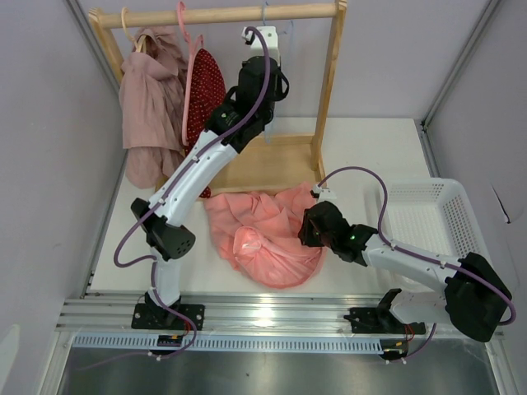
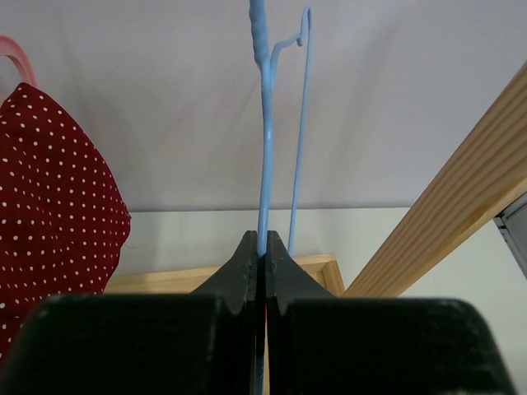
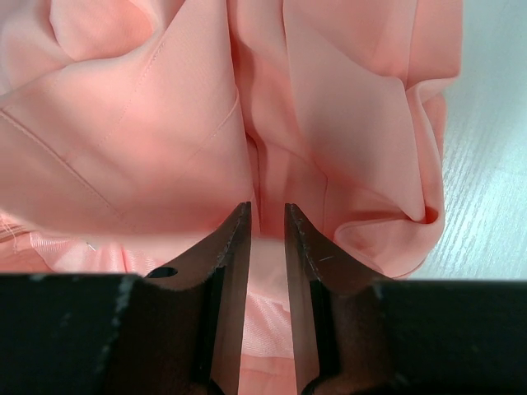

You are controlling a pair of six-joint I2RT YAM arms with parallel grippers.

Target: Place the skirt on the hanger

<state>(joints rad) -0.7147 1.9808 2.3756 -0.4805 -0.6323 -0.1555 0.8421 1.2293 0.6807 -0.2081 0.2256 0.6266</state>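
Step in hand: securing the hanger before the garment goes on. Left gripper (image 2: 262, 247) is up at the wooden clothes rack (image 1: 222, 15), jaws pressed together with no gap, pinching the lower run of the light-blue wire hanger (image 2: 265, 156). The wire rises straight out of the fingertips to its twisted neck and hook at the top of the left wrist view. Whether the hook is over the rail cannot be told from these views. The dark red white-dotted garment (image 2: 49, 206) hangs just beside it on a pink hanger (image 2: 16, 53); a mauve-pink garment (image 1: 148, 99) hangs further along. The skirt (image 1: 263, 234) lies in a crumpled salmon-pink heap on the white table (image 1: 370, 148), in front of the rack's base and well apart from the hanger. Right gripper (image 3: 268, 218) is low at the heap's edge, jaws drawn to a narrow slot with none of the thin fabric caught between them yet. A white basket (image 1: 428, 214) stands to the right. Judgement: only the left grip is made, nothing is mounted yet. The next move calls for bringing the hanger and the skirt's waist together; the wire is thin and may twist in the pinch, and the fabric is bunched, so finding an open waist edge looks the hard part.
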